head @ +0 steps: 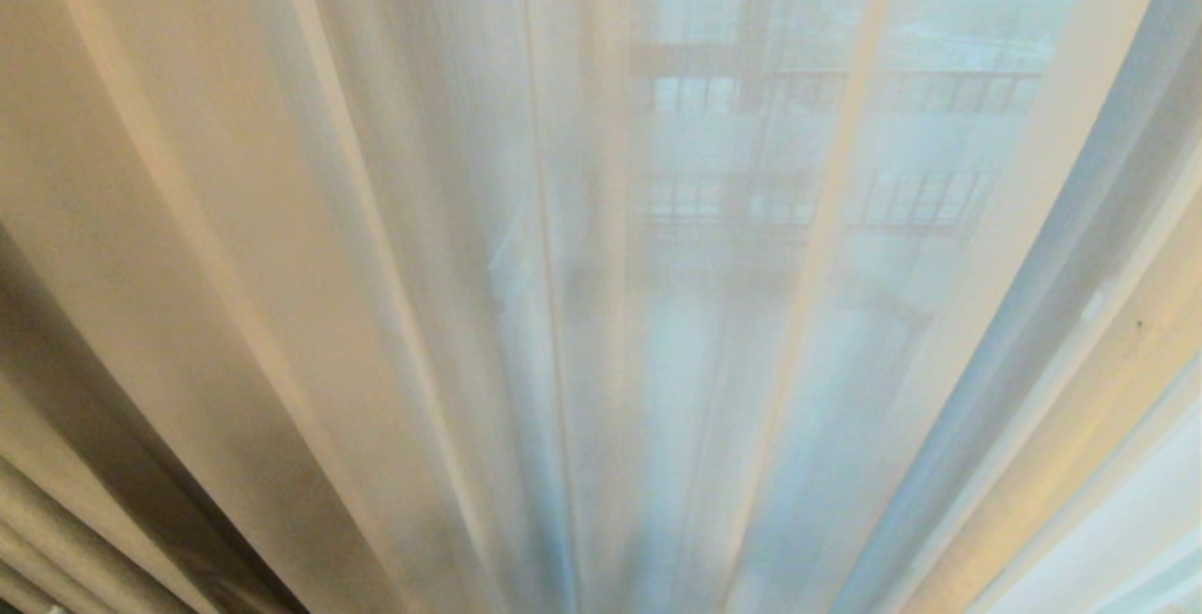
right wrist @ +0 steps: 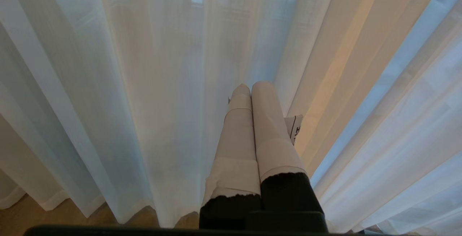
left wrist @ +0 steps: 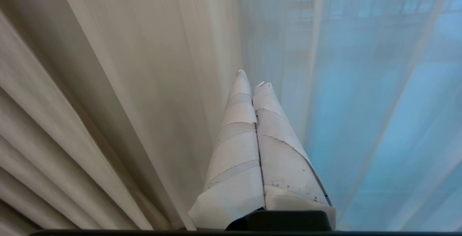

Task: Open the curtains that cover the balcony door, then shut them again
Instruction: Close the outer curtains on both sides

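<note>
We judge the curtains [head: 394, 248] drawn; both grippers, left [left wrist: 252, 79] and right [right wrist: 251, 84], fingers closed, hold nothing; next, reopening or finish.

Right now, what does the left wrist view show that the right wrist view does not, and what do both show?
Only the left wrist view shows the heavy grey-beige drapes, hanging in thick folds beside the left gripper.

Only the right wrist view shows the wooden floor under the curtain hem, a small printed tag beside the right gripper, and a warm beige fold in the fabric.

Both show a gripper with taped white fingers pressed together, holding nothing, pointing at the thin white sheers with daylight coming through.
</note>
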